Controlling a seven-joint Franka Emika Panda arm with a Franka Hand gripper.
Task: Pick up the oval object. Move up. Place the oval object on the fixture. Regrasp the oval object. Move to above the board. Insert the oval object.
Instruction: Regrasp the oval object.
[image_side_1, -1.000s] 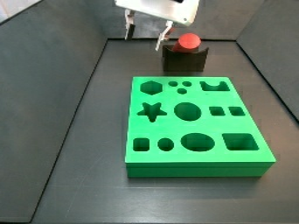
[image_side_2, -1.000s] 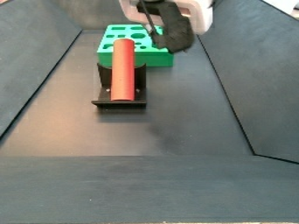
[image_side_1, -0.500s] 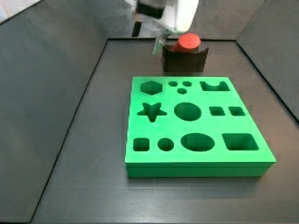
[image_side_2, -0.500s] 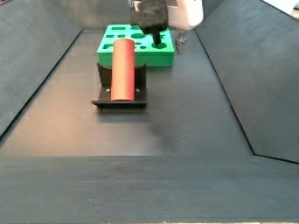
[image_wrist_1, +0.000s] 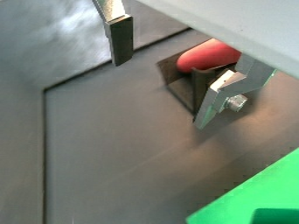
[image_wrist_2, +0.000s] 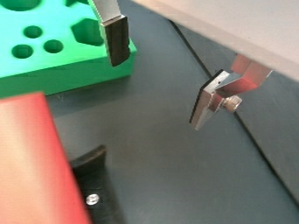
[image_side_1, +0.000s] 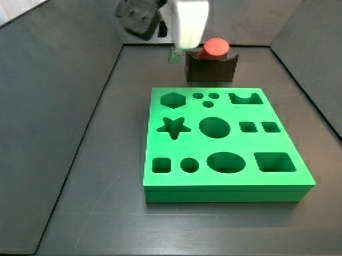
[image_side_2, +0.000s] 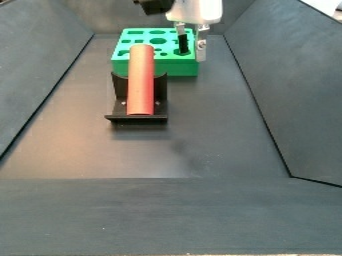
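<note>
The red oval object (image_side_2: 139, 78) lies along the notch of the dark fixture (image_side_2: 135, 110); its rounded end shows in a side view (image_side_1: 213, 47) above the fixture (image_side_1: 211, 68). It also shows in both wrist views (image_wrist_1: 208, 56) (image_wrist_2: 35, 166). My gripper (image_side_1: 177, 50) hangs open and empty beside the fixture, apart from the oval object, high over the floor (image_side_2: 191, 43). Its fingers (image_wrist_1: 121, 39) (image_wrist_2: 115, 42) are spread wide with nothing between them. The green board (image_side_1: 225, 145) with many shaped holes lies flat on the floor.
Dark sloped walls (image_side_1: 80, 110) bound the floor on both sides. The board (image_side_2: 150, 50) sits just behind the fixture in a side view. The fixture's base plate (image_wrist_2: 91, 184) shows a screw.
My gripper has turned about its vertical axis. The oval object and the board have not moved.
</note>
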